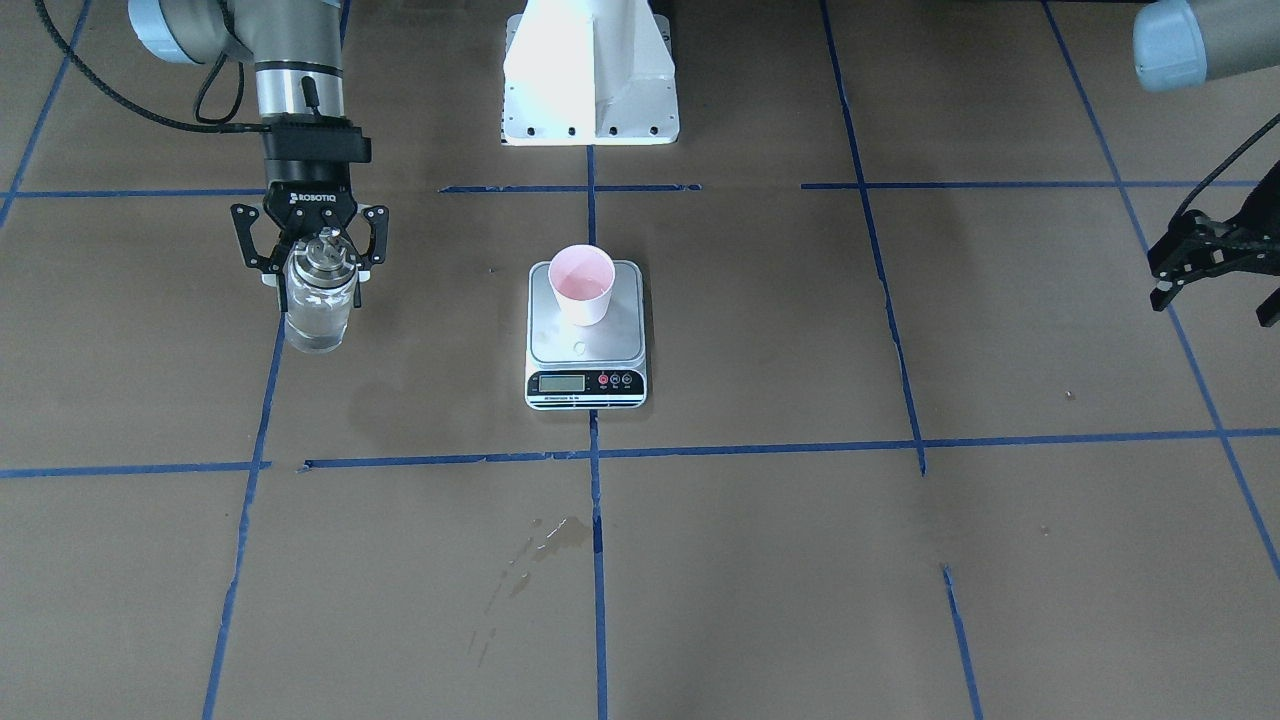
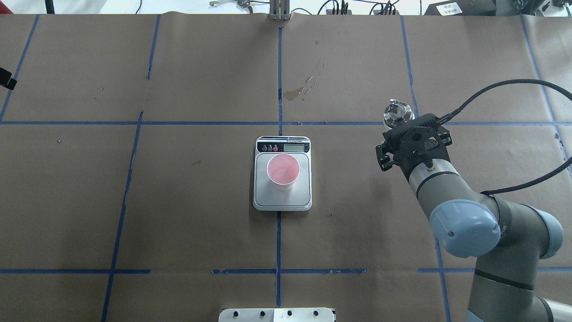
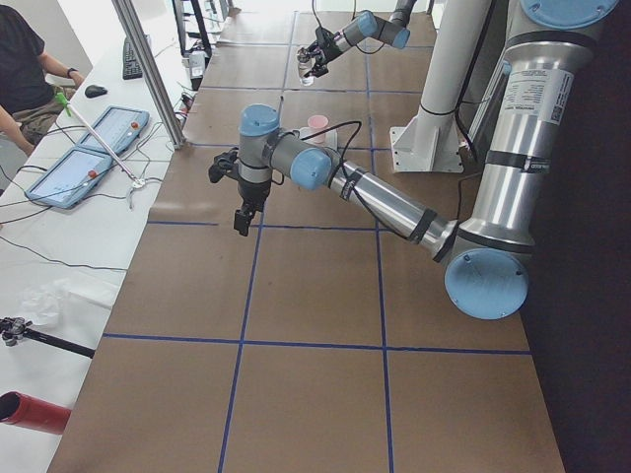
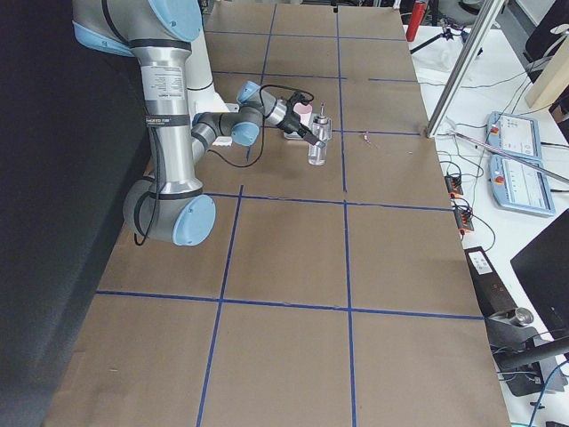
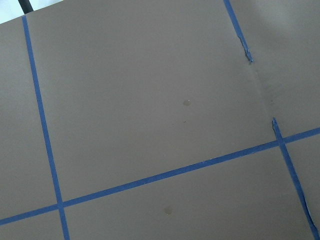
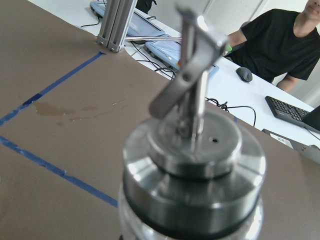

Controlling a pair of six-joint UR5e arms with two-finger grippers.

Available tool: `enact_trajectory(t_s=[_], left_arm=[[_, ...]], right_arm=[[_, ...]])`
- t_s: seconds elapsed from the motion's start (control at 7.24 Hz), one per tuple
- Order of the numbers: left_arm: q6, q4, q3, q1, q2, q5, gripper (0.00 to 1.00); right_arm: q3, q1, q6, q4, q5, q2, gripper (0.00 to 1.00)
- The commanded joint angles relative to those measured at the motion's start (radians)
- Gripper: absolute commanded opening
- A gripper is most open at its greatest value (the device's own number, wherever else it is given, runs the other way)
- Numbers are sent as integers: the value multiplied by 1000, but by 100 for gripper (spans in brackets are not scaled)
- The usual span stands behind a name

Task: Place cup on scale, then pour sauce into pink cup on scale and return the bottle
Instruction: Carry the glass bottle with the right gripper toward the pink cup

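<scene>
The pink cup (image 1: 582, 283) stands upright on the scale (image 1: 586, 345) at the table's middle, with a little clear liquid at its bottom (image 2: 283, 170). The scale's platform (image 2: 282, 197) shows around the cup. My right gripper (image 1: 318, 285) is closed around the clear glass bottle (image 1: 318, 318), fingers on both sides of its body just below the silver cap (image 2: 396, 112). The bottle is upright, held well above the table, well to the scale's side. The cap and spout (image 6: 192, 115) fill the right wrist view. My left gripper (image 1: 1215, 300) is open and empty, far off at the other side.
A dried spill stain (image 1: 545, 540) marks the brown paper on the operators' side of the scale. Blue tape lines (image 5: 165, 175) cross the table. The white robot base (image 1: 590, 75) stands behind the scale. Operators and tablets (image 3: 89, 148) sit beyond the table edge.
</scene>
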Motion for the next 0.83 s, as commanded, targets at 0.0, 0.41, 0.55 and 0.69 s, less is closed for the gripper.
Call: enact_trajectory(t_s=[0.0,0.41,0.55,0.69], left_arm=[[148,-2,3,-25,39,-1,100],[358,-46,77,-230,148,-1,100],[366,-103,123,-259,152,-3,100],[399,-122,135,-291,158,-20,100]], right_arm=[[-19,-36,-201,-8,-84,78,0],[-72,-118,-272,-11,-214,109,0],[-112,-121,-300,-14,-245,153,0],[-120,-130,-303,-72,-268,166,0]])
